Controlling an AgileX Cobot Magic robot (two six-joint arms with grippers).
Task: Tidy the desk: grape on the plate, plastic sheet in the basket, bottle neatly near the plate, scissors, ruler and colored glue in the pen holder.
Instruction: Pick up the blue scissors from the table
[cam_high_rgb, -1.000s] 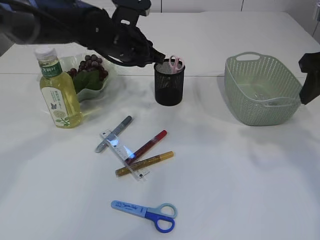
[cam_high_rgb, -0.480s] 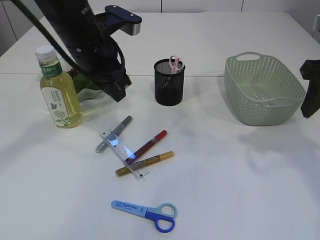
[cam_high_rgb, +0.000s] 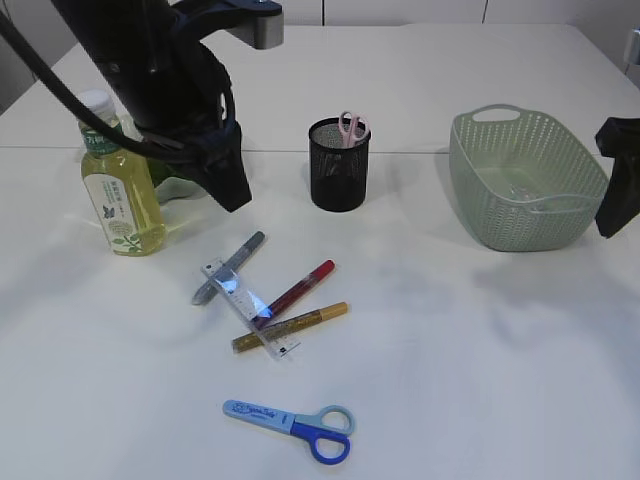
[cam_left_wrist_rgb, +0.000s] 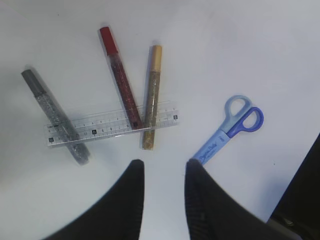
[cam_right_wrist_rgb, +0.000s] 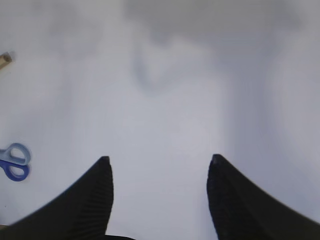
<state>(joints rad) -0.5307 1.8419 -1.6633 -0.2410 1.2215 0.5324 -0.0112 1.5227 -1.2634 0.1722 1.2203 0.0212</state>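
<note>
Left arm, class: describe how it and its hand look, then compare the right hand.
The left arm is bulky and black, with a grey cap at one joint and a black cable looping off it. The left hand has two black, finely ribbed, tapering fingers. The right hand looks alike.

Black wire-mesh pen holder (cam_high_rgb: 338, 165), perforated plastic basket (cam_high_rgb: 525, 180), seemingly matt

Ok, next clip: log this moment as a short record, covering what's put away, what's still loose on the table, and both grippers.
in holder: pink-handled scissors in black mesh pen holder
loose: blue-handled scissors, clear plastic ruler, silver, red and gold glitter glue pens
overlap: ruler and the three pens crossed in one pile
bottle: yellow-green drink bottle upright, left side
basket: pale green woven basket, contents unclear
left gripper: open, empty, above the pile
right gripper: open, empty
</note>
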